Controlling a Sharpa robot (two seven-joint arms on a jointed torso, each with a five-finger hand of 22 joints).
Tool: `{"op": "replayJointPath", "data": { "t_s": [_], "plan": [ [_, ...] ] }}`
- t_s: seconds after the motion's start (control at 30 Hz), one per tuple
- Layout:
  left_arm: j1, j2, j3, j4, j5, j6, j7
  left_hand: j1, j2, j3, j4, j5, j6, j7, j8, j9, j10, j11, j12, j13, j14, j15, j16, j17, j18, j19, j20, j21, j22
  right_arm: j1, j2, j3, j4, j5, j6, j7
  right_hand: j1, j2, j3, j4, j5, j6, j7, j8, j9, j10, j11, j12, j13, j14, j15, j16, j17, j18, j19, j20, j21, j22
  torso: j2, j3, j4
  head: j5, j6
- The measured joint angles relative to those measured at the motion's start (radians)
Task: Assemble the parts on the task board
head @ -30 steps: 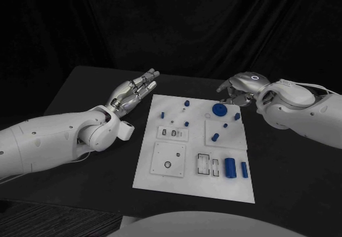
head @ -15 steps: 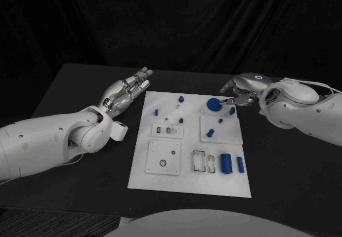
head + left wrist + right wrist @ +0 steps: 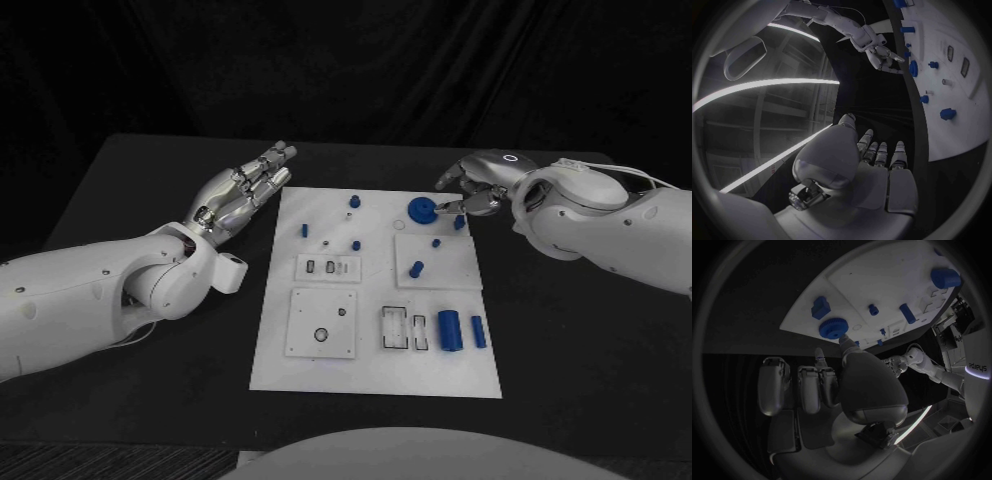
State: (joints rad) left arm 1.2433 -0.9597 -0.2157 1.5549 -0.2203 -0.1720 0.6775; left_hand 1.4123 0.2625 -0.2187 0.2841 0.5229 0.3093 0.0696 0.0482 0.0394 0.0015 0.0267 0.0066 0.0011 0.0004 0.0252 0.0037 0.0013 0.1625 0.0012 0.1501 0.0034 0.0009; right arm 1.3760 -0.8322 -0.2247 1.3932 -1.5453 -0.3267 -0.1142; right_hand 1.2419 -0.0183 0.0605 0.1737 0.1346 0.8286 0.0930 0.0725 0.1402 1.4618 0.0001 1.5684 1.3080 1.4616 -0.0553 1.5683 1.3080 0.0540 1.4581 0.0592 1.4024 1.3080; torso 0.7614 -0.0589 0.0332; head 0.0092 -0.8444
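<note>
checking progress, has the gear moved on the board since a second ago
No. The gear sits in the same spot near the board's far right corner; the camera shifted.

Black table [image 3: 144,200], black curtain [image 3: 346,60] behind; bright curved light strips [image 3: 754,90] overhead, possibly ceiling lamps.

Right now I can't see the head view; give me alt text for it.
The right hand reaches to the far right corner of the white task board, fingertips at a blue gear; whether it grips the gear is unclear. The left hand hovers open, fingers extended, beside the board's far left edge. Two blue cylinders lie near the board's near right corner.
</note>
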Motion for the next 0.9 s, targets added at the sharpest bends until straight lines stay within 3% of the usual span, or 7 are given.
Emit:
{"op": "replayJointPath", "data": {
  "t_s": [0.37,0.43,0.77,0.8,0.9],
  "plan": [
    [0.0,-0.006,0.0,0.004,0.0,0.0,0.0,0.004,-0.004,0.003,-0.003,0.0,0.0,0.0,0.0,0.0,0.0,0.0,0.0,0.0,0.0,0.0,0.0,0.0,0.0,-0.004,0.004,0.0,0.0,-0.001,0.006,0.0,0.004,0.002,-0.003,-0.001,0.006,-0.006,-0.001,-0.01,0.013,0.012,0.0,0.0,0.012,0.0,0.0,0.0,0.0,0.0,0.0,0.0,0.0,-0.001,0.0,0.0,0.043,0.0,0.0,0.0011,-0.0001,-0.005,0.003],
    [0.0,-0.006,0.0,0.004,0.0,0.0,0.0,0.004,-0.004,0.003,-0.003,0.0,0.0,0.0,0.0,0.0,0.0,0.0,0.0,0.0,0.0,0.0,0.0,0.0,0.0,-0.004,0.004,0.0,0.0,-0.001,0.008,0.0,0.005,0.002,-0.004,-0.001,0.006,-0.006,0.0,-0.011,0.025,0.02,-0.002,0.005,0.018,0.0,0.0,0.0,0.0,0.0,0.0,0.0,0.0,-0.015,0.0,0.0,0.055,0.0,0.0,0.0012,-0.0001,-0.005,0.005],
    [0.0,-0.005,0.0,0.003,0.0,0.0,0.0,0.004,-0.004,0.003,-0.003,0.0,0.0,0.0,0.0,0.0,0.0,0.0,0.0,0.0,0.0,0.0,0.0,0.0,0.0,-0.004,0.004,0.0,0.0,-0.002,0.02,0.0,0.007,0.003,-0.003,-0.007,0.018,-0.007,0.006,-0.032,0.086,0.044,-0.004,0.014,0.048,0.0,0.0,0.0,0.0,0.0,0.0,0.0,0.0,-0.016,0.004,-0.004,0.099,0.0,0.0,0.0016,-0.0002,-0.007,0.004],
    [0.0,-0.004,0.0,0.002,0.0,0.0,0.0,0.004,-0.004,0.003,-0.003,0.0,0.0,0.0,0.0,0.0,0.0,0.0,0.0,0.001,0.0,0.0,0.0,0.0,0.0,-0.004,0.004,0.0,0.0,-0.002,0.022,0.0,0.006,0.003,-0.003,-0.008,0.018,-0.007,0.004,-0.035,0.091,0.052,-0.003,0.019,0.054,0.0,0.0,0.0,0.0,0.0,0.0,0.0,0.0,-0.029,0.004,-0.004,0.108,0.0,0.0,0.0017,-0.0002,-0.008,0.004],
    [0.0,-0.003,0.0,0.001,0.0,0.0,0.0,0.004,-0.004,0.003,-0.003,0.0,0.0,0.0,0.0,0.0,-0.004,0.004,0.0,0.001,0.0,0.0,0.0,0.0,0.0,-0.004,0.004,0.0,0.0,-0.002,0.028,0.0,0.004,0.003,-0.001,-0.012,0.018,-0.007,0.004,-0.035,0.104,0.056,-0.002,0.019,0.066,0.0,0.0,0.0,0.0,0.0,0.0,0.0,0.0,-0.031,0.003,-0.004,0.12,0.0,0.0,0.0019,-0.0002,-0.009,0.004]
  ]
}}
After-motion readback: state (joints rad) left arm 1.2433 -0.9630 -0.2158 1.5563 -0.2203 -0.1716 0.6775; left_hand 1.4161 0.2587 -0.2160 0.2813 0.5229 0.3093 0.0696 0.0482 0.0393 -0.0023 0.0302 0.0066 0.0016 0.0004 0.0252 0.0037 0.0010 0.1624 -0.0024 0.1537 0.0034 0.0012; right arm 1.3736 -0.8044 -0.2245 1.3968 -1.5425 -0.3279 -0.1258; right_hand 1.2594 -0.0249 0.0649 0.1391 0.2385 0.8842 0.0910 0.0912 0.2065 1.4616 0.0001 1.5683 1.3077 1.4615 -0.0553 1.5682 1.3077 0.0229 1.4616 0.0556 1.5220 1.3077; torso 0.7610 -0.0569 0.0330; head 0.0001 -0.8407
